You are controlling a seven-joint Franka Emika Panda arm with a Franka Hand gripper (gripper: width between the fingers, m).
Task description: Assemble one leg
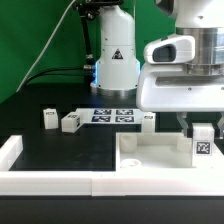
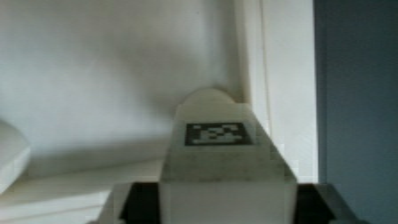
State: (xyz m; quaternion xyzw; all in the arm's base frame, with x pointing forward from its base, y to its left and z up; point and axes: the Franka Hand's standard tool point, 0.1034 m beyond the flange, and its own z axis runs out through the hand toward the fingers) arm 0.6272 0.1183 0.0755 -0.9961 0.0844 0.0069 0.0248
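Note:
My gripper (image 1: 203, 128) is shut on a leg (image 1: 203, 143), a small white post with a black-and-white square marker on its side. It holds the leg upright over the right part of the white square panel (image 1: 150, 158), near the panel's raised rim; I cannot tell if the leg touches the panel. In the wrist view the leg (image 2: 219, 140) sits between my dark fingers (image 2: 134, 200), its tip close to the panel's rim corner (image 2: 267, 70). Three more legs lie on the table: two on the exterior view's left (image 1: 48, 118) (image 1: 71, 122) and one behind the panel (image 1: 147, 120).
The marker board (image 1: 113, 115) lies at the back middle, in front of the arm's base (image 1: 115, 65). A white frame (image 1: 40, 178) runs along the table's front and the exterior view's left edge. The table top (image 1: 70, 150) is black.

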